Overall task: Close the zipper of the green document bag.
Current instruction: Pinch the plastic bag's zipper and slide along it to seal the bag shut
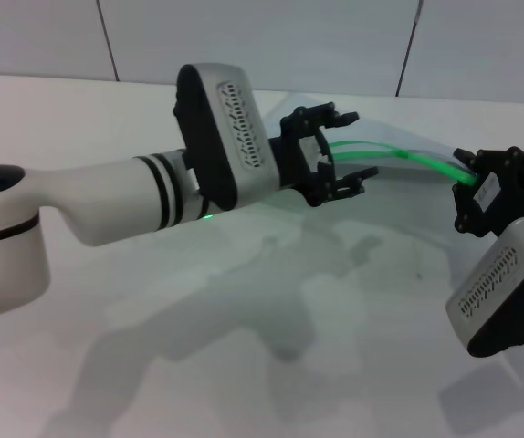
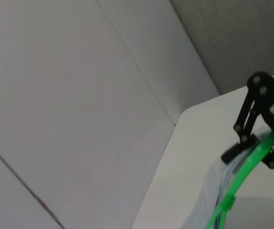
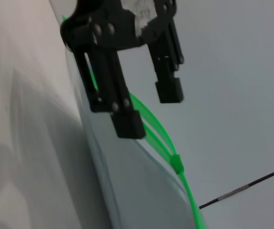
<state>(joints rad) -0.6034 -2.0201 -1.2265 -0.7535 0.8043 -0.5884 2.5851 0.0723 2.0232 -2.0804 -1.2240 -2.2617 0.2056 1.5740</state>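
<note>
The left hand (image 1: 335,155) hangs above the desk (image 1: 271,301) with its fingers apart and nothing held between them, the two green lines of the zipper (image 1: 399,155) running back past its fingertips as far as its palm. Along that strip, toward the right hand (image 1: 474,178), the lines come together; the right hand is clamped on the far end of the zipper and holds the bag (image 1: 399,137) lifted off the desk, its pale translucent sheet hanging behind and below the strip. The slider (image 3: 176,163) shows in the right wrist view as a small green knot on the strip, a little past the left hand's fingertips on the side toward the right hand; the left wrist view shows it too, between the camera and the right hand. The step in hand looks like getting hold of that slider. To do it well, the left hand should move along the strip until the tab sits squarely between its fingers, close on the tab alone and not on the sheet, then pull along the line of the zipper while the right hand keeps the strip taut and straight, so the two tracks meet cleanly and the tab does not slip out.
</note>
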